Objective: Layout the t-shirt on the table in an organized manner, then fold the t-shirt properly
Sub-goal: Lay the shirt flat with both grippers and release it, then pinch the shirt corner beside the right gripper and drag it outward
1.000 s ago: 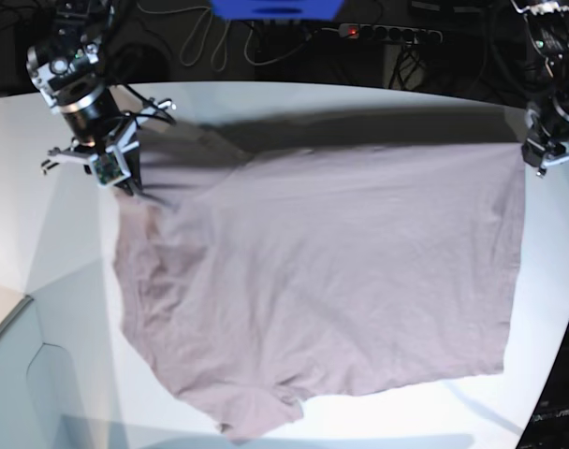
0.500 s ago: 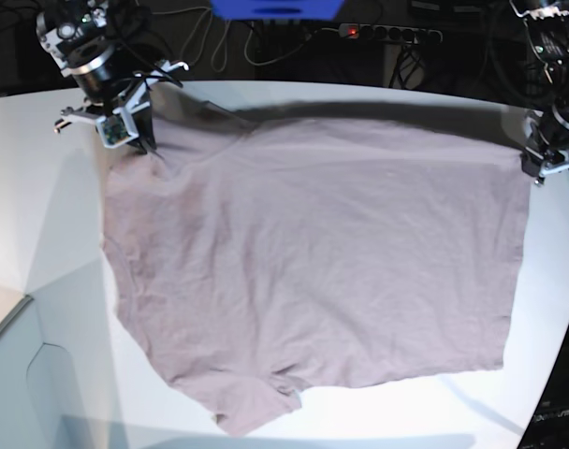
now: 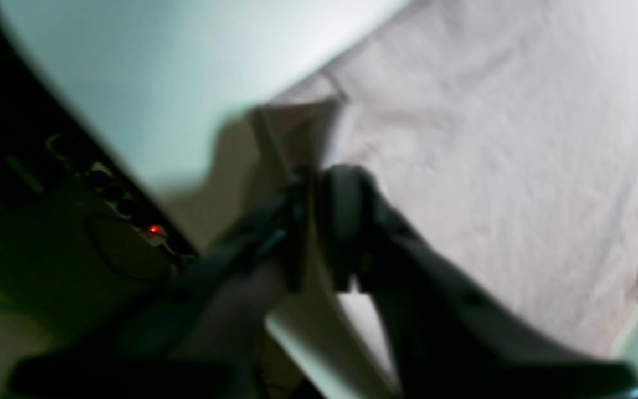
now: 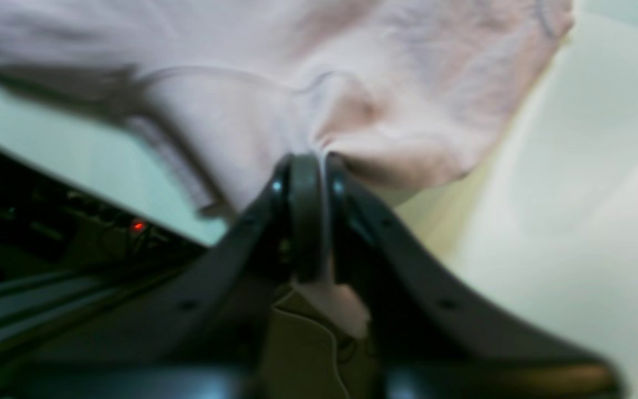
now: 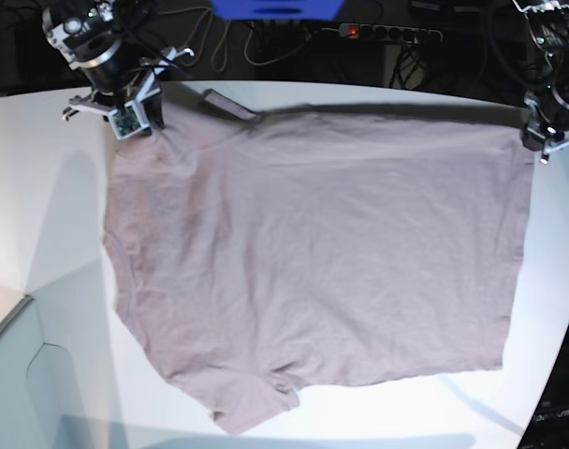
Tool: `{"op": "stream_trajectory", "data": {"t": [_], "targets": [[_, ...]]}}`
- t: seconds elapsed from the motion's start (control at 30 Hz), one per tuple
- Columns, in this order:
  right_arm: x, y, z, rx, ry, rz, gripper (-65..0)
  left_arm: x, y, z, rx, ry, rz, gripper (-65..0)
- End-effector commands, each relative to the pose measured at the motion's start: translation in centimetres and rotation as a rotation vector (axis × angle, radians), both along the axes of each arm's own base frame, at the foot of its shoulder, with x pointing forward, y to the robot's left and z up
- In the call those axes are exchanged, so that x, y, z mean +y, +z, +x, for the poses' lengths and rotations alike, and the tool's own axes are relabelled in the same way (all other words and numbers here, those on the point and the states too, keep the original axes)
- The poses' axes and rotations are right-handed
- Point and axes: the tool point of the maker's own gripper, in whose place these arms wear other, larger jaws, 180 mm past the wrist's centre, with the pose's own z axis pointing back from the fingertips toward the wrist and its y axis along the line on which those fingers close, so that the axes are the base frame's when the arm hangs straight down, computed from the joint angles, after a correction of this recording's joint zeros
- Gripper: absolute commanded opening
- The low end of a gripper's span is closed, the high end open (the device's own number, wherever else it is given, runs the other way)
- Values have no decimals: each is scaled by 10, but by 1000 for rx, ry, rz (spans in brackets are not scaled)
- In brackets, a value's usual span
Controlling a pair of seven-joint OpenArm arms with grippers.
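T-shirt (image 5: pixel 322 253) spread flat on white desk (image 5: pixel 41 187), covering most of its middle and far part; far edge close to the desk's back rim. Long axis across the base view: neck and shoulder end toward that view's left, straight hem toward its right. One short sleeve (image 5: pixel 256 407) pointing to the near edge; the other (image 5: pixel 224 105) a small flap at the far edge, partly turned over. Surface mostly smooth, light creases only. Right gripper (image 5: pixel 135 117) at the far corner on the view's left, over the shoulder of the shirt; in the right wrist view (image 4: pixel 316 172) jaws nearly together with a thin fold of cloth (image 4: pixel 352 111) running up between them, fabric bunched just beyond the tips, so pinching the shirt. Left gripper (image 5: pixel 547 140) at the far hem corner on the view's right; in the left wrist view (image 3: pixel 319 221) jaws a narrow slit apart with a pale edge of cloth (image 3: pixel 518 166) passing between; picture blurred, but cloth seen between the pads. Power strip (image 5: pixel 387 34) with red light on the dark floor behind the desk.
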Motion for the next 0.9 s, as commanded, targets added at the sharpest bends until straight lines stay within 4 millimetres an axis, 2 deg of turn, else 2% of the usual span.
{"op": "stream_trajectory", "data": {"t": [0.0,0.07,0.27,0.33,0.47,0.53,0.6,0.67,0.77,0.83,0.87], "targets": [[-2,8,2,-27,5,-1,-519,9,9,2,-21,10,14,-494],[-3,10,1,-32,7,-2,-480,6,6,-3,-3,1,-4,-442],[-23,28,7,-81,-59,-39,-457,16,9,-27,2,70,-47,-433],[-33,35,14,-108,-86,-54,-457,25,22,-35,-20,108,-56,-433],[-37,55,52,-206,-83,-65,-459,34,56,-39,-87,137,-27,-433],[-29,64,77,-261,-54,-53,-462,33,69,-34,-111,121,-1,-433],[-20,76,105,-320,-26,-37,-473,34,76,-32,-123,115,17,-433],[-15,78,134,-338,-15,-23,-513,28,74,-30,-121,106,8,-433],[-18,67,179,-299,-36,1,-597,16,64,-32,-113,105,-23,-433],[-17,47,203,-229,-49,31,-650,10,59,-35,-108,111,-41,-433],[-22,38,215,-194,-51,34,-650,7,57,-36,-109,114,-49,-433]]}}
